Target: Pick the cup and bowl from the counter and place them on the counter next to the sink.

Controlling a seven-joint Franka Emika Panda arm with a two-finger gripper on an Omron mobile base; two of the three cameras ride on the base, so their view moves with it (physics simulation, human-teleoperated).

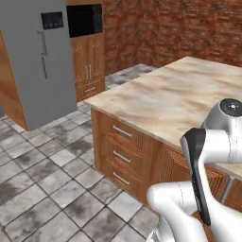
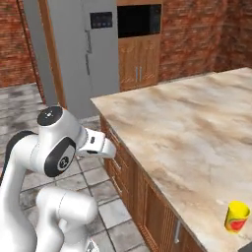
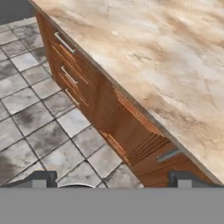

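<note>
Cup (image 2: 237,216): yellow, red-banded, upright near the worktop's (image 2: 197,128) front edge, at the lower right of the right base view. Bowl and sink: positions cannot be told.

End effector (image 3: 112,181): spread fully wide, holding nothing; it looks down over the worktop's edge, the drawer fronts (image 3: 70,74) and the tiled floor (image 3: 39,122), well apart from the cup.

Step judged in hand: approach to the cup. Advice: bring the hand above the cup, descend straight with a finger either side, and close gently on the wall; the cup is small, light and easily tipped.
</note>
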